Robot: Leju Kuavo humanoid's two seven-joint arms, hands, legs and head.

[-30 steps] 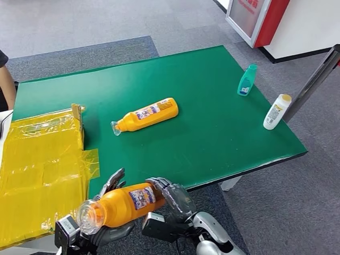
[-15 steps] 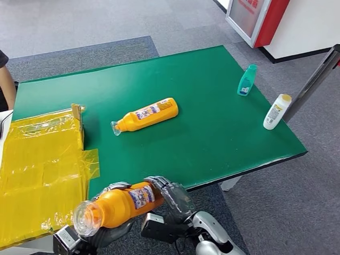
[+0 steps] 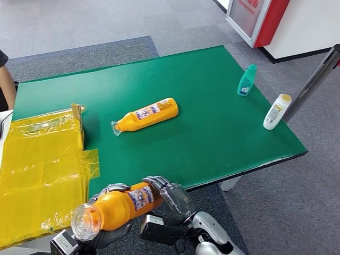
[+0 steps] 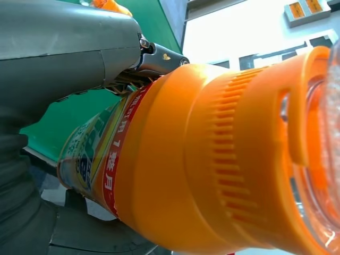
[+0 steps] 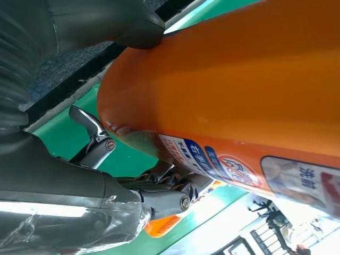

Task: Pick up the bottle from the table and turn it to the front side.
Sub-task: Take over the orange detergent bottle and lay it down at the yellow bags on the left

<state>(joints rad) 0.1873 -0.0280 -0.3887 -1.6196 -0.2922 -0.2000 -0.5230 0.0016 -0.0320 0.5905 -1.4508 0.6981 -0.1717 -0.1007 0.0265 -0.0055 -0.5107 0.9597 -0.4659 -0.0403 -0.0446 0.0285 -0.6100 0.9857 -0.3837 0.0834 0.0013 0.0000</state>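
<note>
From the head view, an orange bottle (image 3: 120, 206) lies nearly level in front of the near edge of the green table (image 3: 208, 133), off its surface, held between both hands. Its clear cap points toward the robot's left and its label faces up. The left hand (image 3: 106, 231) cradles the neck end from below, fingers (image 3: 114, 187) curled over the top of the bottle. The right hand (image 3: 172, 199) grips the base end, its fingers wrapped over the bottle. On the table a second orange bottle (image 3: 146, 115) lies on its side near the middle, a teal bottle (image 3: 247, 79) lies toward the far right corner, and a white bottle (image 3: 277, 111) lies at the right edge. Yellow plastic sheeting (image 3: 40, 170) covers the left part of the table. A person's arm (image 3: 7, 85) shows at the left border.

In the left wrist view, the held bottle (image 4: 192, 159) is very close, ribbed collar and clear cap nearest the camera, with the grey thumb (image 4: 68, 48) pressed along its side.

In the right wrist view, the bottle's rounded base and label (image 5: 240, 95) sit clamped between the grey thumb (image 5: 120, 21) on one side and the darker fingers (image 5: 160, 196) on the other.
</note>
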